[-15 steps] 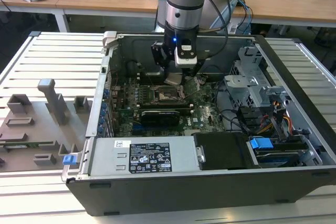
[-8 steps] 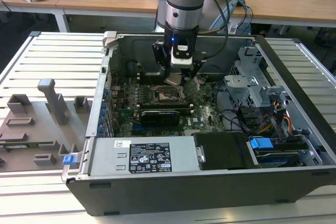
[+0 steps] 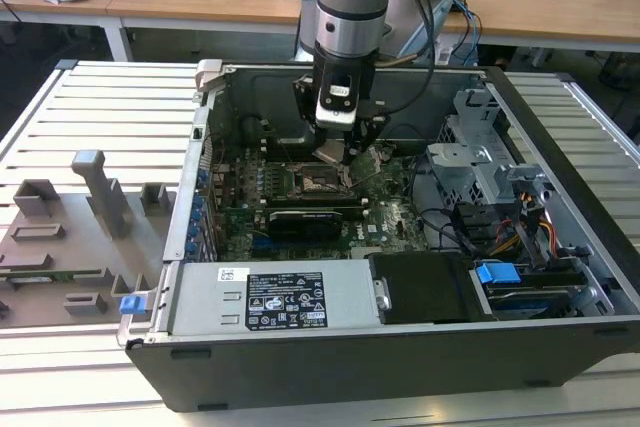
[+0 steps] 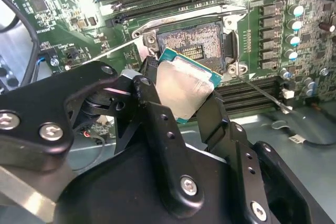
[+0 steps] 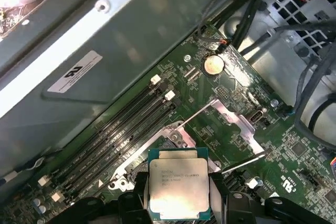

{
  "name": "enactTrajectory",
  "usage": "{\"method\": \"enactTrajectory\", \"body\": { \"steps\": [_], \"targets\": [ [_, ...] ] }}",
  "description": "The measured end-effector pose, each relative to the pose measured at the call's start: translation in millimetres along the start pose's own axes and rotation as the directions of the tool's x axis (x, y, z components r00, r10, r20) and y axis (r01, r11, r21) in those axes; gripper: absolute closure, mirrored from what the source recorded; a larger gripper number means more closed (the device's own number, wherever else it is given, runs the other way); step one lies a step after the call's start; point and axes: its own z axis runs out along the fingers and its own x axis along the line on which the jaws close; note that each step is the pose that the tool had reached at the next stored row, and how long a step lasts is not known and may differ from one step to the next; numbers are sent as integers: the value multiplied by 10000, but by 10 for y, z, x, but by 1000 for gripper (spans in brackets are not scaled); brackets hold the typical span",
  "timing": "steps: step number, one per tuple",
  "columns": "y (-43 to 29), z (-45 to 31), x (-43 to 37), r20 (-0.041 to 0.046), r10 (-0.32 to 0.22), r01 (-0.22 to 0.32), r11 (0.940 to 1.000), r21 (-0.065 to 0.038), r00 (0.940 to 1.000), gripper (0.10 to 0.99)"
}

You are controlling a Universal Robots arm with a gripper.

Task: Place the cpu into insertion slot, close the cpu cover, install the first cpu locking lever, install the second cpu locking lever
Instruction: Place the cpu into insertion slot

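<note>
My gripper [image 3: 335, 147] hangs inside the open computer case, just above the motherboard, and is shut on the cpu [image 3: 328, 156]. In both wrist views the black fingers [image 4: 149, 72] clamp two opposite edges of the cpu [image 4: 189, 85], its silver-grey top showing. The insertion slot [image 4: 191, 43] lies bare a short way beyond the chip, dark inside its metal rim. The cpu cover [image 5: 233, 119], a silvery frame, is swung up and away from the slot. Two thin locking levers [image 4: 257, 90] stick out loose on either side. The cpu [image 5: 178, 190] is tilted and apart from the slot.
Long memory slots [image 5: 121, 129] run beside the socket. A black expansion card [image 3: 310, 219] sits just in front of it. Cables [image 3: 480, 222] and a drive cage [image 3: 480, 147] crowd the exterior view's right, and a power supply box [image 3: 270, 297] fills the front. Case walls close in around.
</note>
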Motion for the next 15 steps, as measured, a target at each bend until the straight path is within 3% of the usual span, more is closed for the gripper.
{"method": "enactTrajectory", "body": {
  "steps": [6,9,15],
  "targets": [
    [0,3,0,39,900,-900,9959,-20,9959,545],
    [0,5,0,57,1359,-1359,9907,-32,9907,545],
    [0,8,0,92,2231,-2230,9748,-56,9748,545]
  ]
}}
